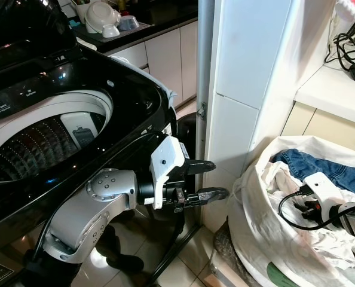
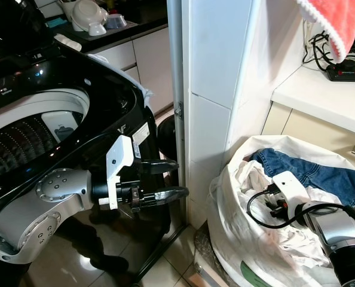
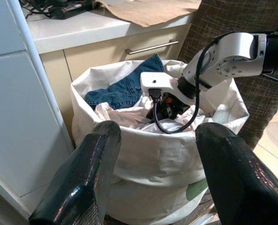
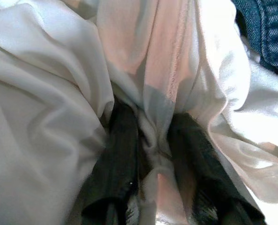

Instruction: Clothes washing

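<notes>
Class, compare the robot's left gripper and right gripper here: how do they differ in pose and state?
The left gripper hangs open and empty beside the washing machine; the right gripper is plunged into the laundry bag, fingers pinching a fold of white cloth. The left points toward the bag; the right points down into it. Both have two black fingers.

White tiled pillar (image 1: 249, 72), cream cabinets (image 1: 165, 60), glossy tile floor (image 1: 183, 263), white shelf (image 1: 333, 89) w/ cables.
</notes>
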